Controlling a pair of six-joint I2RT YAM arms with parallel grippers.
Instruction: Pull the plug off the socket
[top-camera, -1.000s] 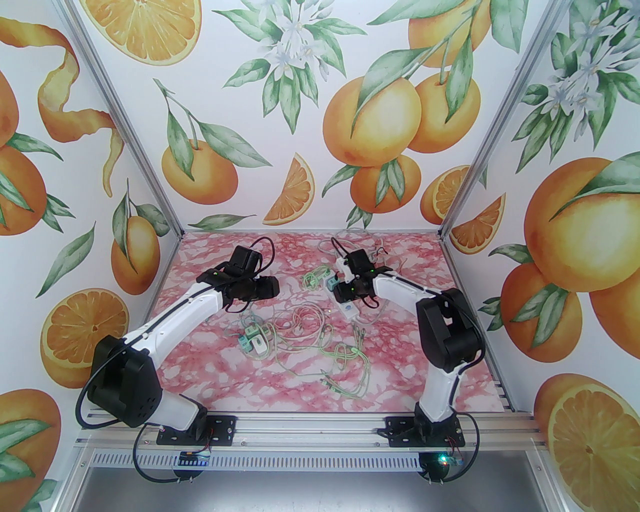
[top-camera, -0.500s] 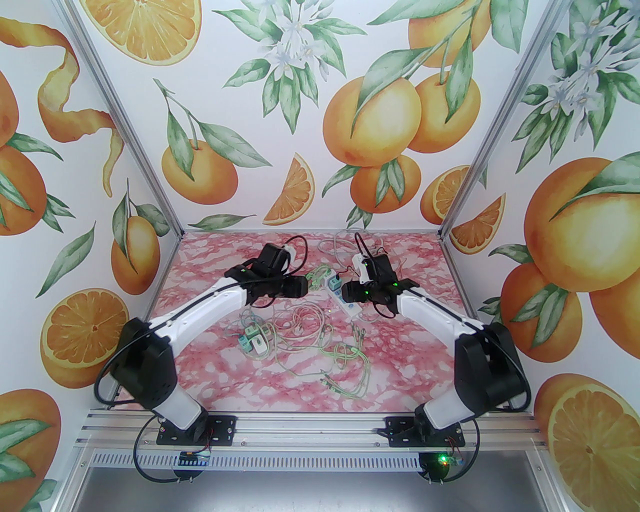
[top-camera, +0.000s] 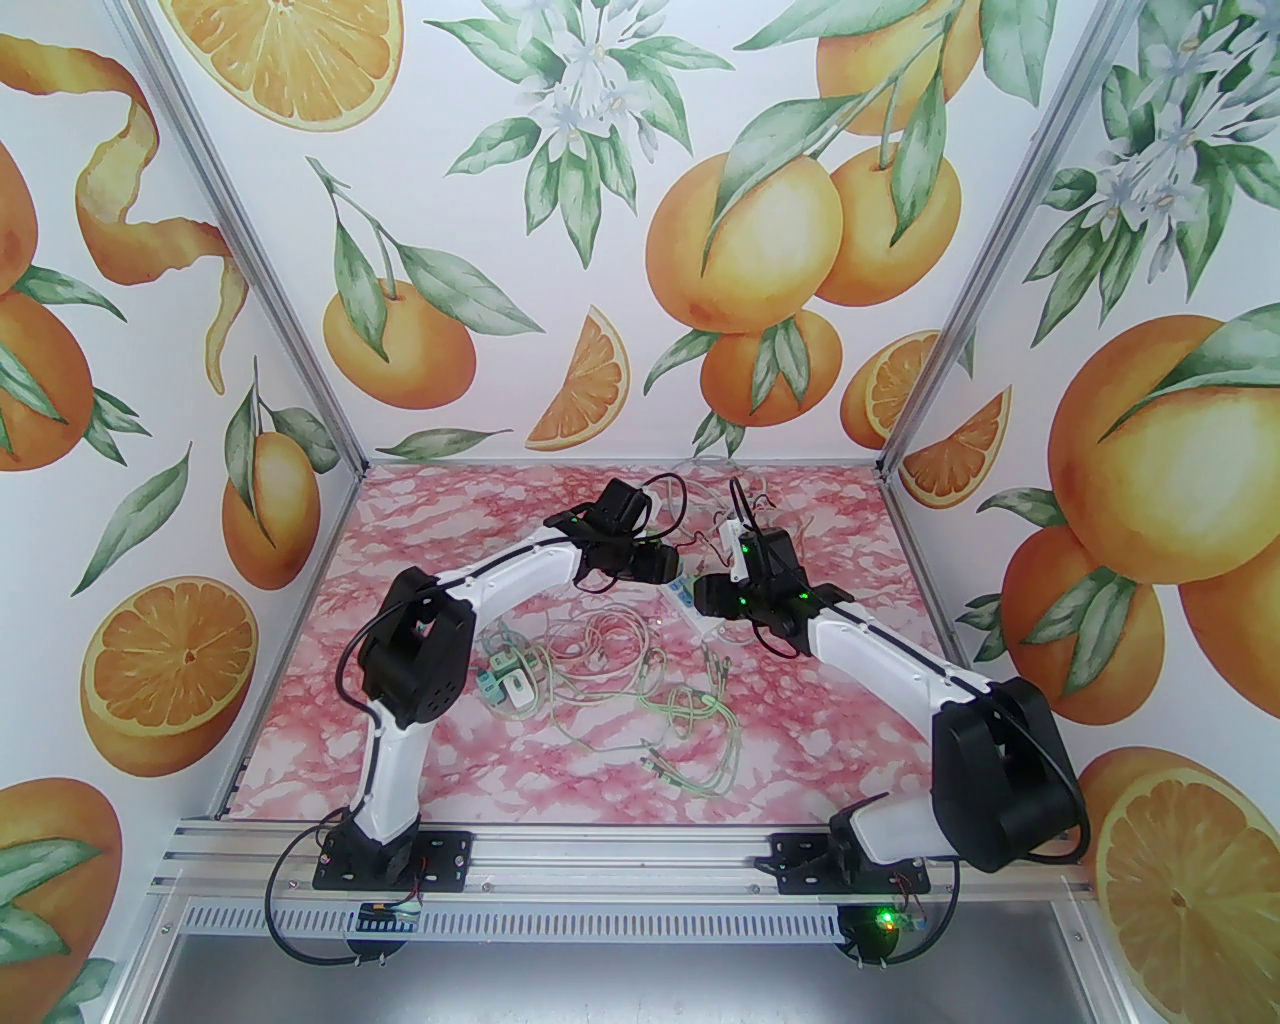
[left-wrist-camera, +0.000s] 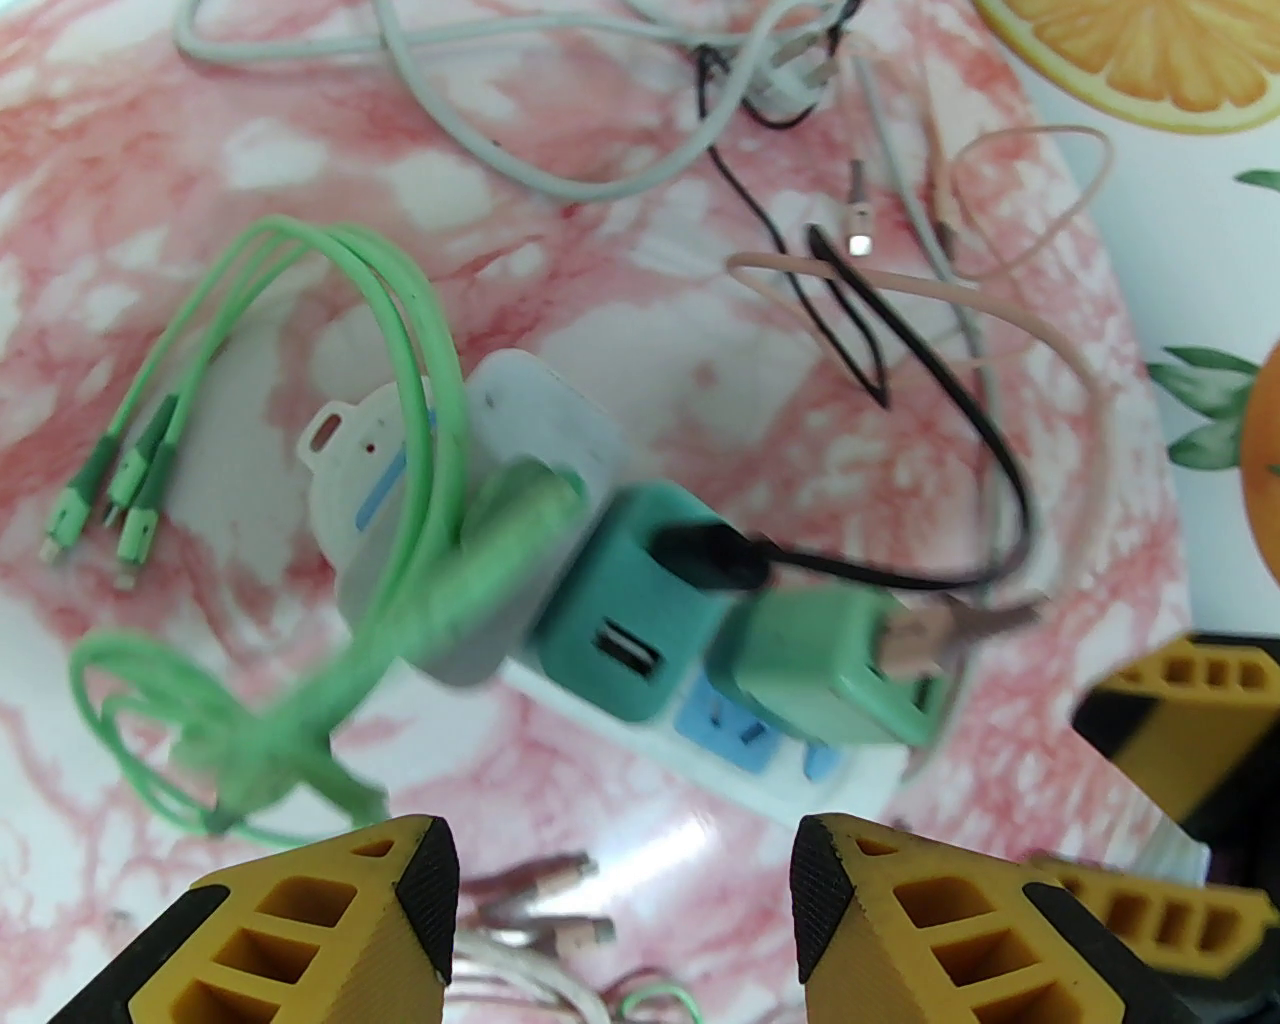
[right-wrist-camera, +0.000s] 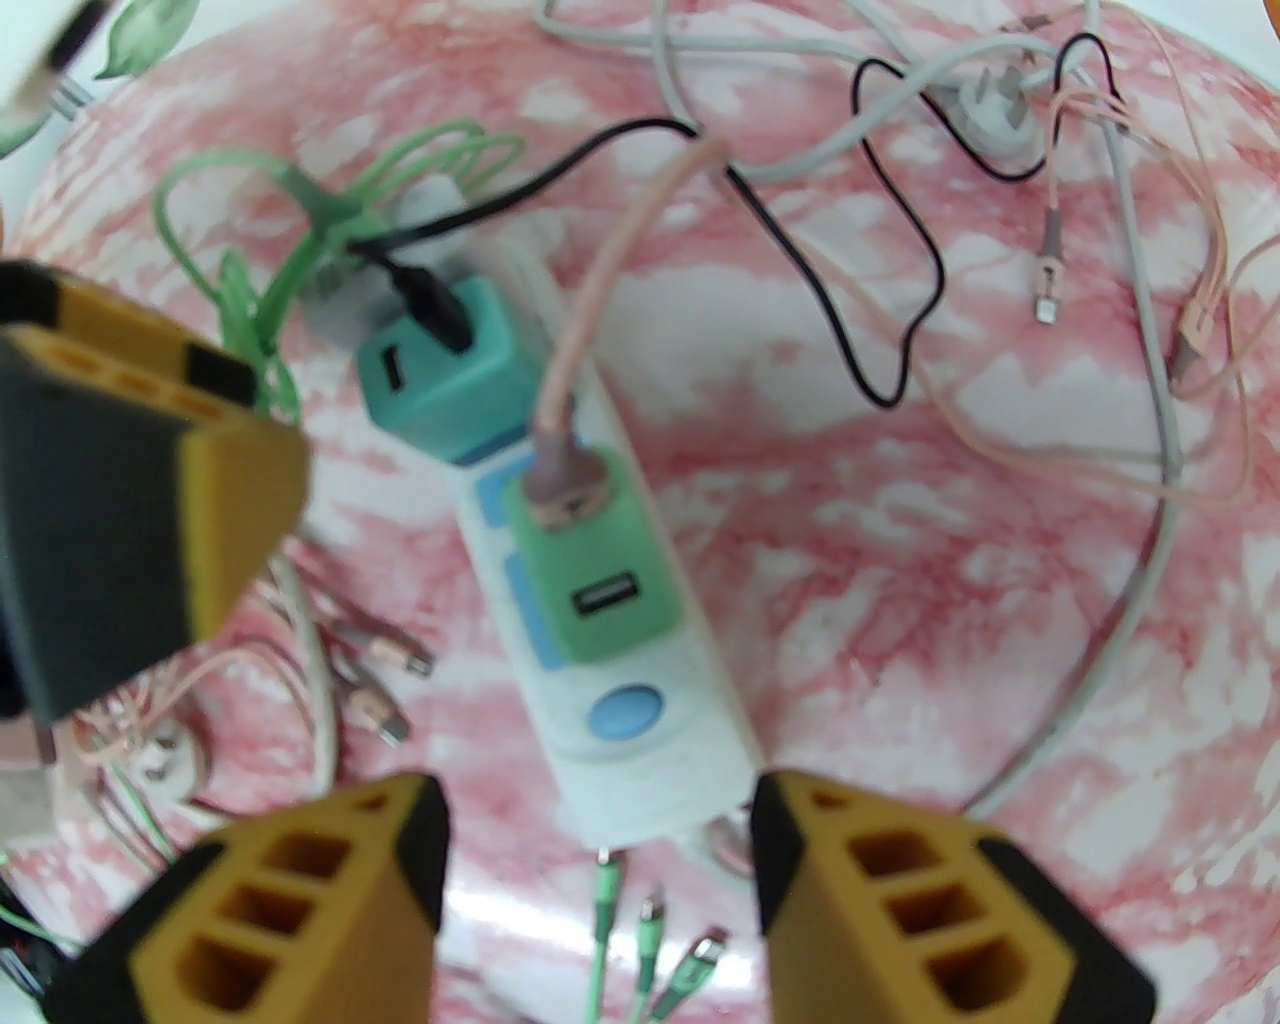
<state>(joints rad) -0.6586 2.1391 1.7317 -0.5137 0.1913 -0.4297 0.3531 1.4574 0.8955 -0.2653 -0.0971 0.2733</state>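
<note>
- A robot test cell in a lab, not a home: a boxed-in booth whose printed orange-fruit walls are held by bare aluminium posts.
- Two white-and-black machines, the left arm and the right arm, are bolted to a slotted aluminium rail at the near edge.
- Small circuit boards with lit LEDs hang under that rail.
- The bench wears a pink marble-print sheet, strewn with loose cables and a power strip.

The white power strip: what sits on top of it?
A teal charger, a light green charger and, blurred, a white adapter. The sockets beneath them are covered.
</note>
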